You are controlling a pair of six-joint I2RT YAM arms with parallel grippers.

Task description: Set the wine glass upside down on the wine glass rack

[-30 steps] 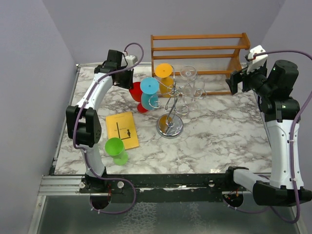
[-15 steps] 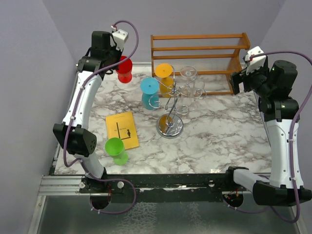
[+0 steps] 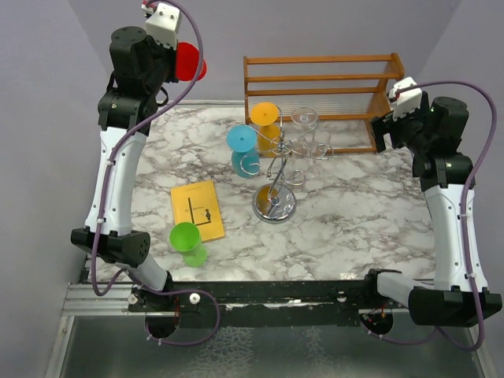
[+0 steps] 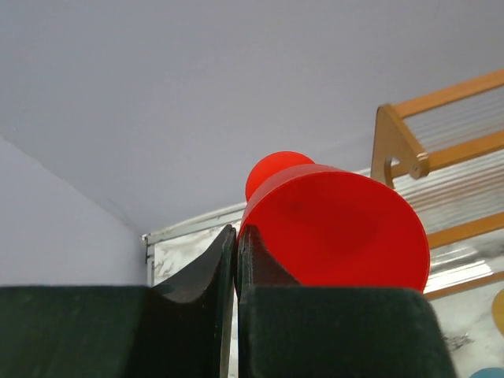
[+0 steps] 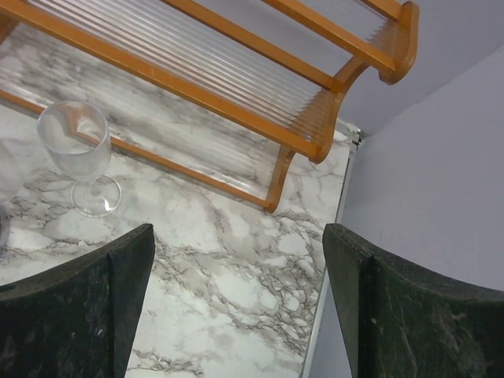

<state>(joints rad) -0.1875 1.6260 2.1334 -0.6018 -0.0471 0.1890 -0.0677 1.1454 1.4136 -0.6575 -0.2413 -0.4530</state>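
A red wine glass (image 3: 190,61) hangs high above the table's back left corner, with my left gripper (image 3: 176,66) shut on it. In the left wrist view the jaws stand pressed almost together (image 4: 235,233), and the red wine glass (image 4: 339,228) fills the space just right of them, its wide round end towards the camera. The wine glass rack (image 3: 275,203), silver wire on a round chrome base, stands mid-table with an orange, a blue and some clear glasses on its arms. My right gripper (image 3: 383,131) hovers open at the back right (image 5: 239,244), with only marble between its fingers.
A brown wooden slatted shelf (image 3: 323,79) lines the back edge (image 5: 236,71). A clear glass (image 5: 75,143) stands upright in front of it. A yellow card (image 3: 197,210) and a green glass (image 3: 186,239) lie at the front left. Purple walls close in on three sides.
My left arm has lifted the red glass from the table beside the rack, up and back to the left corner. The right arm has barely moved.
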